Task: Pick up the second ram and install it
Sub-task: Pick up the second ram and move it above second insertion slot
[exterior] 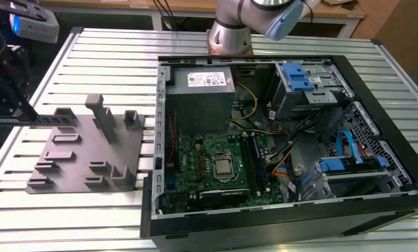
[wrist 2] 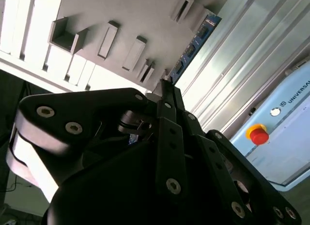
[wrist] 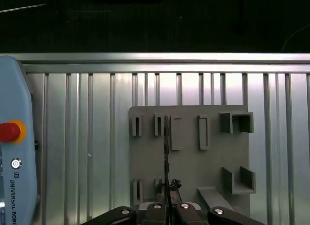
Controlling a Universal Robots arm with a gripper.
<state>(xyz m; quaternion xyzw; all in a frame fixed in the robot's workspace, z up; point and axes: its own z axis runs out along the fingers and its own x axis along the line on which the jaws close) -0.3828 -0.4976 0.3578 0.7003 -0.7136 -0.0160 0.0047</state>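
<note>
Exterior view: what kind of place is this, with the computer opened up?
Probably a robotics lab or workshop: a robot arm rises from a slotted metal table, which also carries an open computer case and a grey parts holder.

Silver-grey tubular arm (exterior: 231,31), pale blue joint cap (exterior: 284,22), matte black tool (wrist 2: 166,92) with round silver screws (wrist 2: 173,185)

1. The second ram, a thin, flat, narrow dark blue circuit-board stick (wrist 2: 193,47), carries small chips along its face.
2. Its middle is clamped in the pincer (wrist 2: 165,85); the rest juts out on both sides.
3. It hangs edge-on over a grey slotted plate (wrist: 189,167).
</note>
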